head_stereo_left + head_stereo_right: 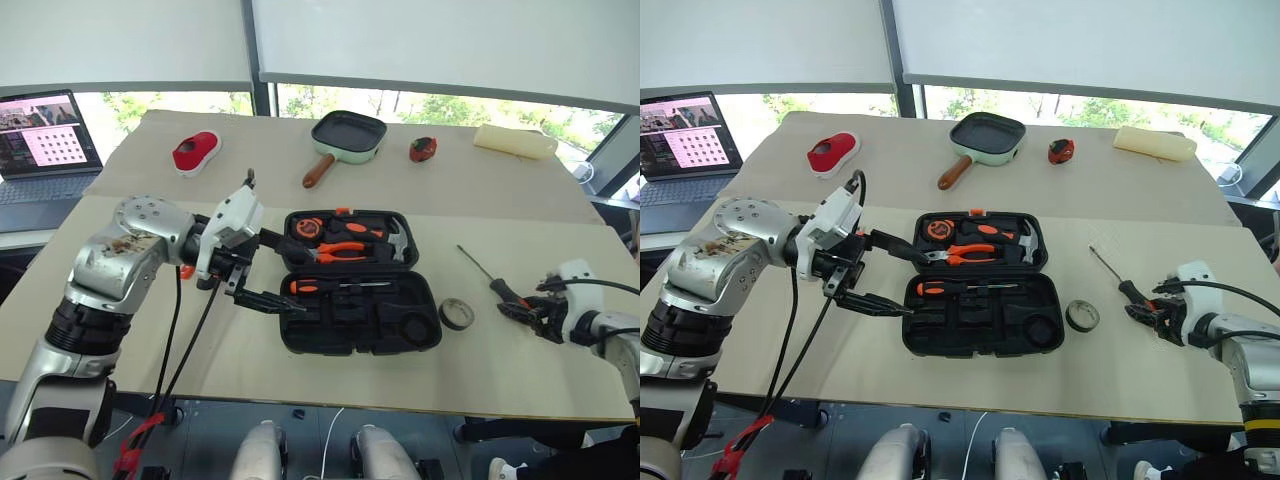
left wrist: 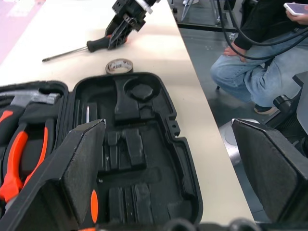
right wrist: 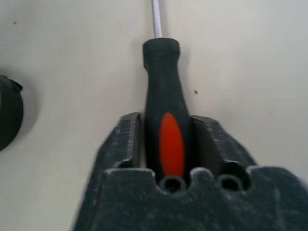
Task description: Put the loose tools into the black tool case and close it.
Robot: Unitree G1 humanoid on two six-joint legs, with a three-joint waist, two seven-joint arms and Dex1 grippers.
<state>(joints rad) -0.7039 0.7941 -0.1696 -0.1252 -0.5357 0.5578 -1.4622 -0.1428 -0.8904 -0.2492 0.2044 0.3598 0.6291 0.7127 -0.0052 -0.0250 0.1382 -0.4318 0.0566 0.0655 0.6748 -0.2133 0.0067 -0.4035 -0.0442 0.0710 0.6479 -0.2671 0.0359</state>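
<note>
The black tool case (image 1: 350,335) lies open at the table's middle, with pliers, a hammer and a tape measure in its far half and an orange-handled screwdriver (image 1: 335,286) in its near half. My left gripper (image 1: 290,272) hovers open over the case's left edge. To the right of the case lies a small dark tape roll (image 1: 456,313). Further right, a black-and-orange screwdriver (image 1: 478,266) rests on the table. My right gripper (image 1: 520,308) is shut on its handle (image 3: 163,96), one finger (image 3: 126,139) pressed against each side.
A green-rimmed pan (image 1: 348,137), a red object (image 1: 196,151), a small red-and-black item (image 1: 422,149) and a beige block (image 1: 514,141) line the table's far side. A laptop (image 1: 45,140) stands at the far left. A person (image 2: 260,62) sits beyond the table's right end.
</note>
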